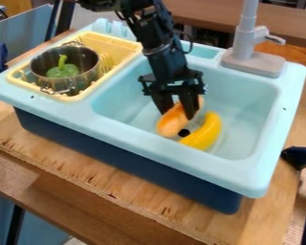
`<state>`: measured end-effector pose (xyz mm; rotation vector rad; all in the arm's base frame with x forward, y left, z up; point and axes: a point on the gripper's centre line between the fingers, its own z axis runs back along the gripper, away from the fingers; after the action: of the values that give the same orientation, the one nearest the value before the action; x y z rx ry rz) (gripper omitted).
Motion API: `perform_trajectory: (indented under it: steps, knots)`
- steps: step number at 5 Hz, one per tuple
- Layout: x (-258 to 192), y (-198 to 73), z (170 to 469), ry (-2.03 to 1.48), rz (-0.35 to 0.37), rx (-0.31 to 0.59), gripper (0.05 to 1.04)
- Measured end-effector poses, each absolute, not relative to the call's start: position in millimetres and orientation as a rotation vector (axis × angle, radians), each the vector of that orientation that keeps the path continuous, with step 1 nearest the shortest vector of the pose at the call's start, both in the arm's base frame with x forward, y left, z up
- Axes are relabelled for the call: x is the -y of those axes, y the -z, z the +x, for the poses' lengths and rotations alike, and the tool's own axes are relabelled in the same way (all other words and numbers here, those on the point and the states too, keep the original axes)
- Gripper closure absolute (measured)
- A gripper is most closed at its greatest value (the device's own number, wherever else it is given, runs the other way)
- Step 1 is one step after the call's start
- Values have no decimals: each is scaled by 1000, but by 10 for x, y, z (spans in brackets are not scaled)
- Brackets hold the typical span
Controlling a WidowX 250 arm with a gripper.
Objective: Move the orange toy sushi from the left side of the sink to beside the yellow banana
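Camera view puts the black gripper [177,115] right down in the light blue sink [245,105], at an orange toy sweet potato [173,122]. At least it looks like a sweet potato to me, could be some other orange veg. Progress-wise I'd call it early to midway: getting the gripper to the veg looks done, but the veg is down in the basin, so if the job is to get it out, the lift and the set-down are both left. Can't say from this how many pieces are meant to be moved, tbh.

As for where it lies: the sweet potato is directly under the gripper, slanting across it, with its fatter end poking out toward the near side of the basin and a bit of the other end showing past the gripper. Is it actually clamped? Honestly can't tell, the gripper hides the spot where you'd check, so I won't call it open or closed.

Yellow banana [206,133] lies just beside it, nearer the faucet [245,43] side, with the dark drain hole [184,133] between them. Over in the yellow dish rack [120,40] there's a metal pot [60,83] with a green bell pepper [63,71] inside, well apart from the gripper.
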<state>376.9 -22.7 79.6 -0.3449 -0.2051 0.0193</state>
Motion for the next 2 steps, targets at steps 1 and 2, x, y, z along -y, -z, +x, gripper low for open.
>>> perform_trajectory:
  steps: [1,2]
  knots:
    - [345,-780,3851,-10,-395,218,497]
    - [419,-764,3920,26,-417,201,497]
